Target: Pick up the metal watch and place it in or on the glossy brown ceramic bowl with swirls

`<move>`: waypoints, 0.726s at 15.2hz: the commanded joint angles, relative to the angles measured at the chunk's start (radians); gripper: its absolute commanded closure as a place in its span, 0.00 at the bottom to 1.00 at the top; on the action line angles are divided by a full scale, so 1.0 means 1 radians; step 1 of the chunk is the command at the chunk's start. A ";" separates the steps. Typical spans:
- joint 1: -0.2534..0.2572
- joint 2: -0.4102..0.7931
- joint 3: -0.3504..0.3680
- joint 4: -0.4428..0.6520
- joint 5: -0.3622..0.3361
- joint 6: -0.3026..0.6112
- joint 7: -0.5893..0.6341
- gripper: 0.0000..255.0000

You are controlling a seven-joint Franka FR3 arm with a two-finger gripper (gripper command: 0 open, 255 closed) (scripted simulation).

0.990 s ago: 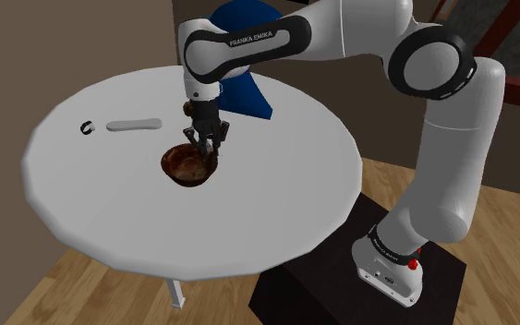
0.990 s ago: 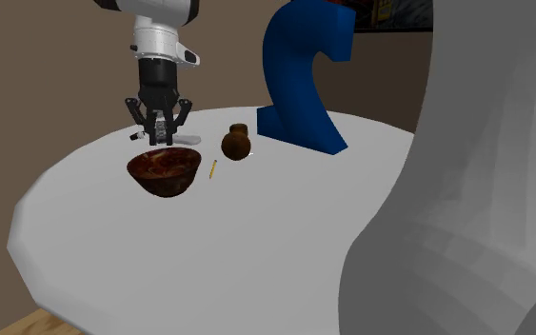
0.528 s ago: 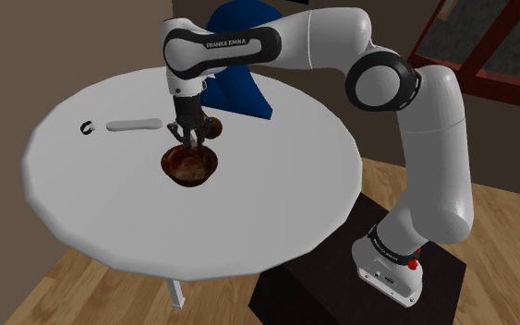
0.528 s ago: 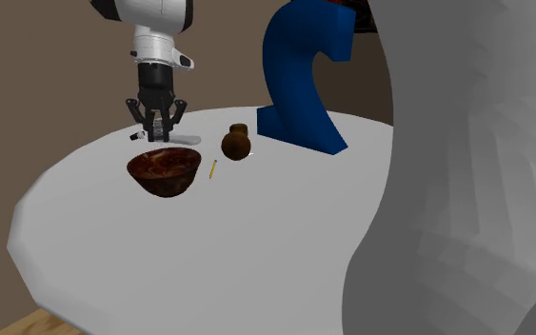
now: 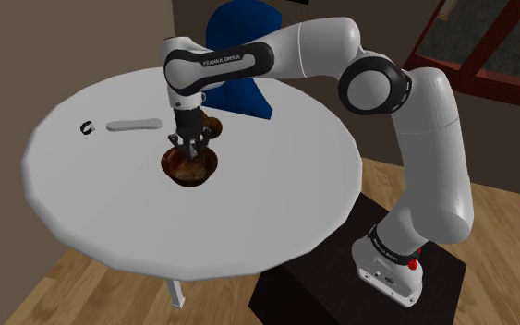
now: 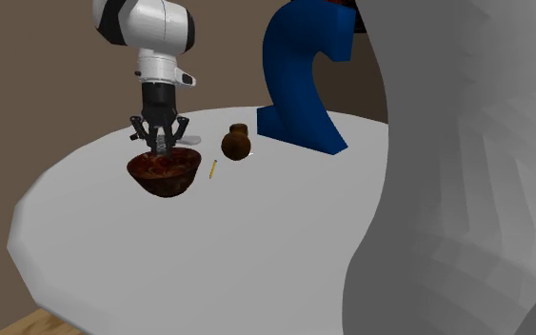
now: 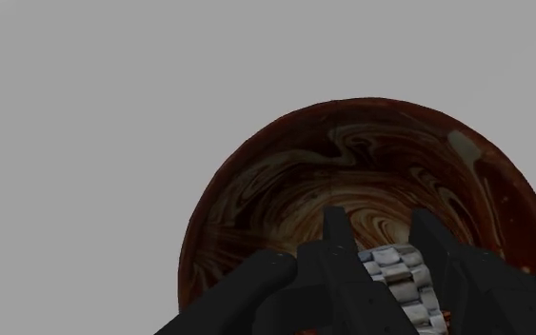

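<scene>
Shoulder: my gripper [image 5: 191,148] has dropped into the bowl [image 5: 190,172], with the brown jug [image 5: 213,125] at the bowl's 1 o'clock. Second exterior: my fingertips are now down at rim level, no longer above it. Wrist: my fingers [image 7: 338,238] pinch the watch [image 7: 401,274] over the swirled bottom, so I judge it ready to release.

Scant room under the gripper [image 5: 191,148], low over the brown swirled bowl [image 5: 189,167] with the watch [image 7: 401,276] clasped. Blocked behind the bowl, toward the shoulder view's top, by a small brown jar [image 5: 213,125] and a blue curved block [image 5: 244,88] past it. Hemmed on the second exterior view's right by a thin yellow pencil [image 6: 212,170] near the bowl. Open over bare table [image 5: 276,203] toward the shoulder view's bottom and right. Well apart toward its left: a flat grey bar [image 5: 134,124], a small dark ring [image 5: 87,127].
</scene>
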 commanded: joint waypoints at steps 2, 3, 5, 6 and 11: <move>0.000 0.013 -0.002 -0.026 -0.002 0.039 -0.004 1.00; 0.000 0.013 -0.002 -0.026 -0.002 0.039 -0.004 1.00; 0.000 0.013 -0.002 -0.026 -0.002 0.039 -0.004 1.00; 0.000 0.013 -0.002 -0.026 -0.002 0.039 -0.004 1.00; 0.000 0.013 -0.002 -0.026 -0.002 0.039 -0.004 0.00</move>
